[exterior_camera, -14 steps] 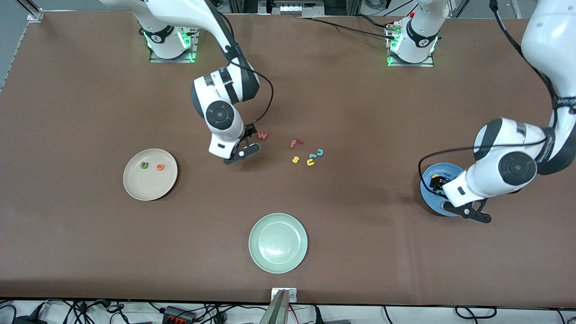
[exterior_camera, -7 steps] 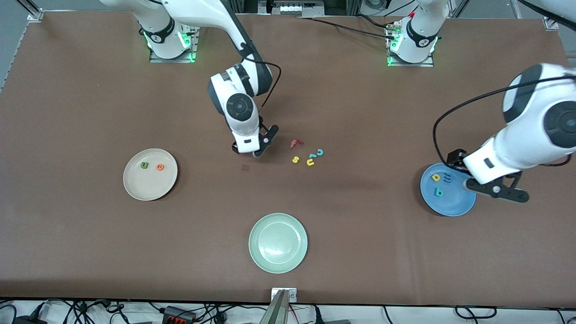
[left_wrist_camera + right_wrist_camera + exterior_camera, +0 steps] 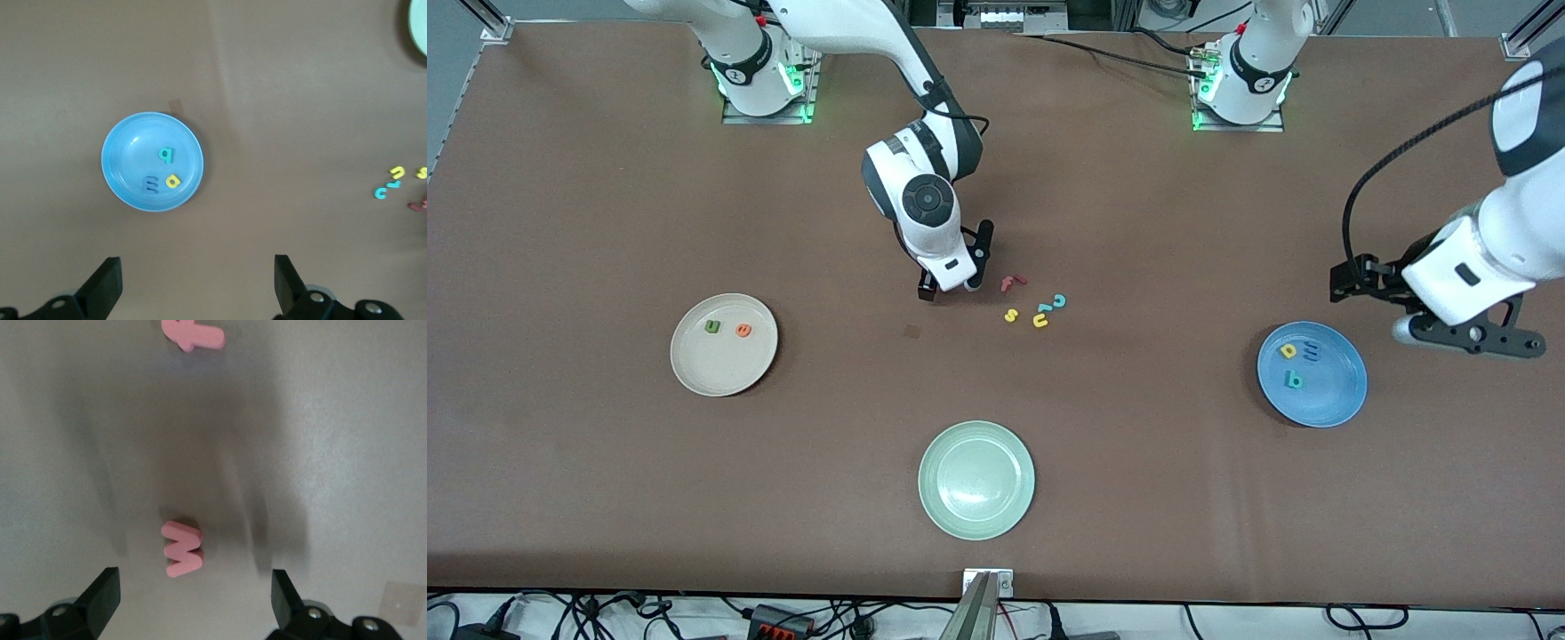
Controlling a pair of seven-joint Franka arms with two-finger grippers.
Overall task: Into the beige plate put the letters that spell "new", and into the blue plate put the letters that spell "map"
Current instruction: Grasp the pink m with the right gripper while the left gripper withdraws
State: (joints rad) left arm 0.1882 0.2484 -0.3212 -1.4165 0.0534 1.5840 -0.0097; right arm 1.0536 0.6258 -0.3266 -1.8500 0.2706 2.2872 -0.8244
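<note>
Beige plate (image 3: 694,364) holds green "n" (image 3: 712,327) and orange "e" (image 3: 743,331) — blue plate (image 3: 1329,400) holds "m" (image 3: 1310,351), "a" (image 3: 1288,350), "b" (image 3: 1292,381).
Left gripper (image 3: 197,283) and right gripper (image 3: 193,600) both gape empty (the "w" (image 3: 182,549) lies on the table).

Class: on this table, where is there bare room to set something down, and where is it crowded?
Bare tabletop lies between the beige plate and the pale green plate, and between that and the blue plate. Crowded: the loose letters beside the right gripper.
</note>
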